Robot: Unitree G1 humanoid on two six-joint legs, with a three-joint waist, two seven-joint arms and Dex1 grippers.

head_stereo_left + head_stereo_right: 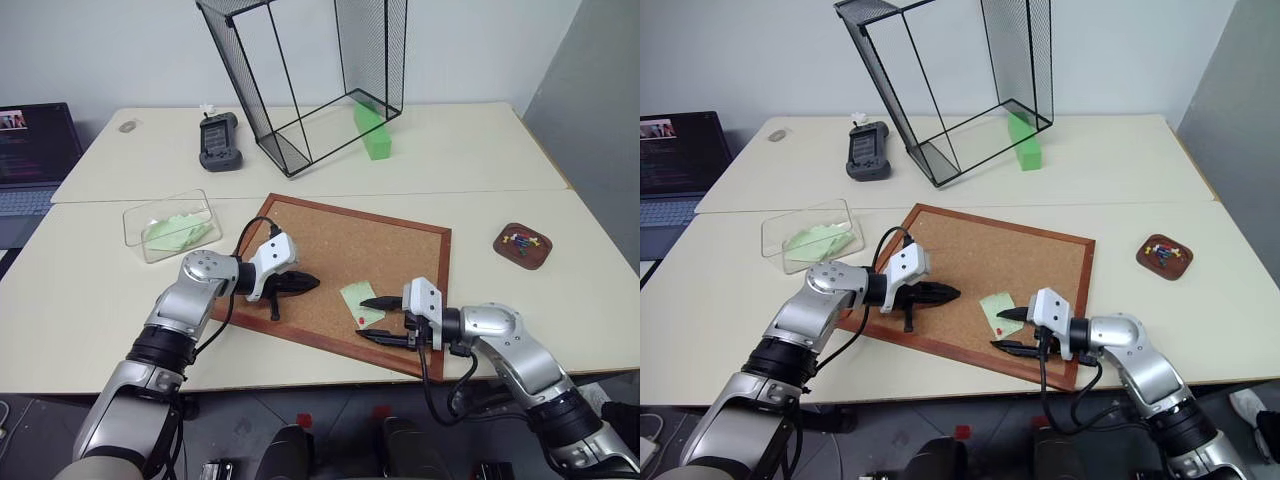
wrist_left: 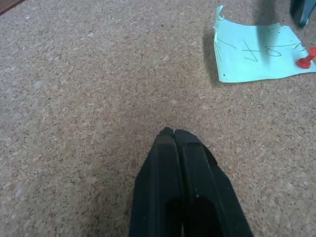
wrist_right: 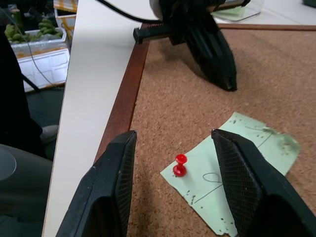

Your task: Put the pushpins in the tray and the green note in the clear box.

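Spread apart and holding nothing, the right gripper's point(image 3: 173, 187) fingers are seen on either side of a red pushpin point(image 3: 179, 165) stuck in the green note point(image 1: 361, 302), whose handwritten pen marks cannot be read. The left gripper's point(image 1: 310, 284) fingers are pressed together, empty, over the corkboard point(image 1: 385, 240). More pushpins lie in the tray point(image 1: 523, 245) on the bench point(image 1: 560, 300); green slips are held in the clear box point(image 1: 172, 226).

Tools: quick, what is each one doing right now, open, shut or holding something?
Left tool: shut, holding nothing, over the corkboard.
Right tool: open, empty, either side of the red pin.
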